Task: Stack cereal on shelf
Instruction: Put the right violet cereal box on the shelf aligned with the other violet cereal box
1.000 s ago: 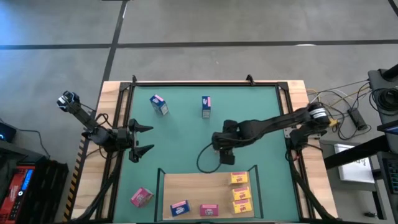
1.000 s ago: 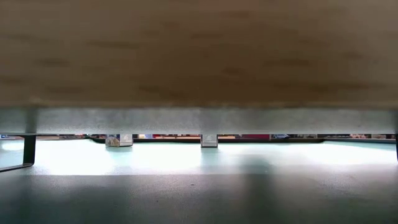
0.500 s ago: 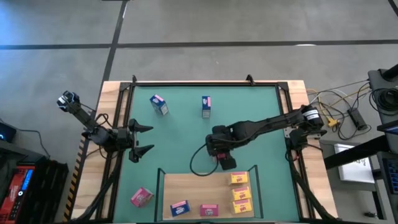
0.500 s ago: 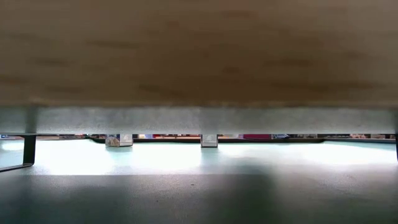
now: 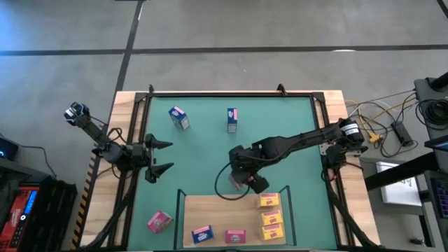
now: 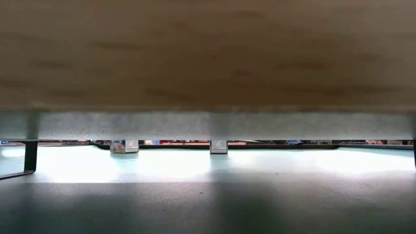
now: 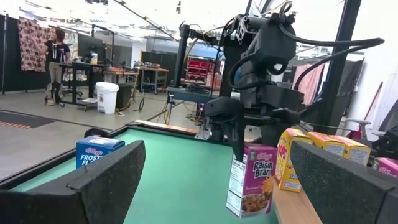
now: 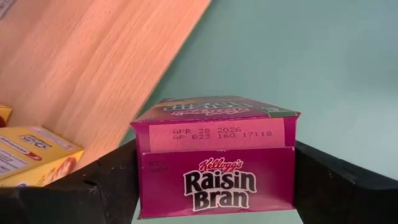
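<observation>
My right gripper [image 5: 239,182] is shut on a pink Raisin Bran cereal box [image 7: 250,180] and hangs over the green mat just beyond the far edge of the shelf [image 5: 224,210], a light-wood board. On the shelf lie three yellow boxes [image 5: 271,217], a pink one [image 5: 236,236] and a blue one [image 5: 202,233]. Another pink box [image 5: 159,222] lies on the mat left of the shelf. A blue box [image 5: 178,117] and one more box [image 5: 232,120] stand on the mat at the far side. My left gripper [image 5: 157,158] waits open at the mat's left edge. My right gripper pinches the pink box between its two fingers [image 8: 106,183], one on each narrow side [image 8: 144,180], near the box's top end. The fingers come slanting down from above. The box hangs below them, nearly upright and clear of the mat [image 7: 186,186].
Thin dark posts [image 5: 180,203] stand at the shelf's corners. A dark cable [image 5: 220,185] loops beside my right gripper. The wooden table rim [image 5: 231,93] frames the mat. In the low view the shelf's underside [image 6: 208,58] fills most of the picture.
My right gripper has gone a little toward the table's left and near edges, closer to the shelf's far edge, and has rolled about its wrist. The pink box has turned with it and stays clear of the mat.
</observation>
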{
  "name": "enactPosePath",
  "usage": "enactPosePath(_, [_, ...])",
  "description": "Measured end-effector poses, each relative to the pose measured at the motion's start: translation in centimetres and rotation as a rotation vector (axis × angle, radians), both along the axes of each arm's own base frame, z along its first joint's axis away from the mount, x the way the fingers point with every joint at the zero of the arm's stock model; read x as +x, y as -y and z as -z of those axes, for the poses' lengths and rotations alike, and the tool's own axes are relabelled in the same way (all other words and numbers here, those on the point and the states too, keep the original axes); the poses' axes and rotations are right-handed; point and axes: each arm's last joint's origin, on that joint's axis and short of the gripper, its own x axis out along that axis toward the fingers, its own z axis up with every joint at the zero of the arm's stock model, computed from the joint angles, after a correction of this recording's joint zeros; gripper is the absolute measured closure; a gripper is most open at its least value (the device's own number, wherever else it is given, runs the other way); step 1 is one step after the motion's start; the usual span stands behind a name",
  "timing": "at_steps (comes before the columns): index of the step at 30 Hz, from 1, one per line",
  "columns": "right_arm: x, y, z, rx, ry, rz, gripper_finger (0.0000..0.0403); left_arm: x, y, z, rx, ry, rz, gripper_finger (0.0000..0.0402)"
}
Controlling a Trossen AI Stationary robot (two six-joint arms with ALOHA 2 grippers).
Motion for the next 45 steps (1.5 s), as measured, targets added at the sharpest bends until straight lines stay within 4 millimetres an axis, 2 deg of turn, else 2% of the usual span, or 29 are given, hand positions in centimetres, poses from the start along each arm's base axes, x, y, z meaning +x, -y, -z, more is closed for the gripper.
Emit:
enactPosePath(9, [0.1,0.0,-0.2,-0.070,0.054,-0.157,0.0106,0.0,0.0,0.0,0.000,0.000,0.000,0.0018])
enactPosePath(14, [0.2,-0.4,-1.5,-0.113,0.088,-0.258,0.0114,0.0,0.0,0.0,0.000,0.000,0.000,0.0018])
enactPosePath(20, [-0.3,-1.9,-2.5,-0.137,0.096,-0.362,0.0117,0.0,0.0,0.0,0.000,0.000,0.000,0.0018])
enactPosePath(26, [-0.8,-4.0,-2.6,-0.136,0.103,-0.424,0.0117,0.0,0.0,0.0,0.000,0.000,0.000,0.0018])
enactPosePath(38, [-1.1,-5.7,-2.5,-0.108,0.115,-0.435,0.0117,0.0,0.0,0.0,0.000,0.000,0.000,0.0018])
enactPosePath(45, [-1.9,-7.5,-2.5,-0.121,0.124,-0.527,0.0117,0.0,0.0,0.0,0.000,0.000,0.000,0.0018])
